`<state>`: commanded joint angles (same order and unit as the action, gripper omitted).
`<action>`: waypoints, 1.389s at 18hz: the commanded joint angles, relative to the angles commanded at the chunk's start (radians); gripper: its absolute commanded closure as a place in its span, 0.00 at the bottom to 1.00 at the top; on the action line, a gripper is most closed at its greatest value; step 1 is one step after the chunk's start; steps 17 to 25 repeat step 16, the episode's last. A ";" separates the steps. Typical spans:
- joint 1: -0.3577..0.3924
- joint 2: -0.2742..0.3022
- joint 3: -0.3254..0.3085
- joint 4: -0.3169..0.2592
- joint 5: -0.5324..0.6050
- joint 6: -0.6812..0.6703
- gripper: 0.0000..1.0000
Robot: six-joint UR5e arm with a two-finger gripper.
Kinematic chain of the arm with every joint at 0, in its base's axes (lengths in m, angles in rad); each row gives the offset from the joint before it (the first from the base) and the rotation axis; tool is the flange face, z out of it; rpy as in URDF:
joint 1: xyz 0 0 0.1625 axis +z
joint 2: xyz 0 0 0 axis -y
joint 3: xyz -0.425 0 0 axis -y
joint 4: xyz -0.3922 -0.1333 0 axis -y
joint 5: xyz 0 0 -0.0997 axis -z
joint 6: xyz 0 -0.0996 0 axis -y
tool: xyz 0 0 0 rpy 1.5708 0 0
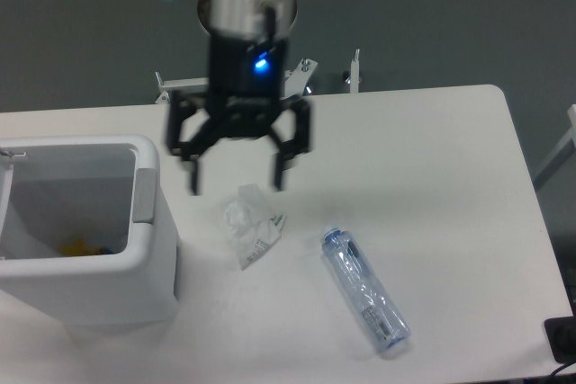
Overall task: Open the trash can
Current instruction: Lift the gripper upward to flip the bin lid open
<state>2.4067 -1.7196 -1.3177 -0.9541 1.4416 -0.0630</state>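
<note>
The trash can (153, 276) is a large white boxy bin at the table's left front. Its top stands open and I see down into it, with yellow and blue items at the bottom. A grey push tab (144, 195) sits on its right rim. The lid shows only as a thin white edge at the far left (7, 188). My gripper (237, 180) hangs above the table just right of the bin, fingers spread wide and empty, over a crumpled clear wrapper (252, 225).
A clear plastic bottle with a blue cap (364, 290) lies on the white table (423, 159) to the right of the wrapper. Metal brackets (353, 71) stand at the table's back edge. A dark object (562, 339) sits off the front right corner.
</note>
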 joint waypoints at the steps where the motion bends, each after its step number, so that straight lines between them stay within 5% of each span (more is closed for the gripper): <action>1: 0.015 0.002 0.000 -0.009 0.019 0.029 0.00; 6: 0.107 0.037 -0.064 -0.179 0.158 0.456 0.00; 9: 0.199 0.104 -0.164 -0.254 0.230 0.768 0.00; 13: 0.308 0.182 -0.300 -0.255 0.232 1.058 0.00; 25: 0.344 0.184 -0.336 -0.253 0.224 1.106 0.00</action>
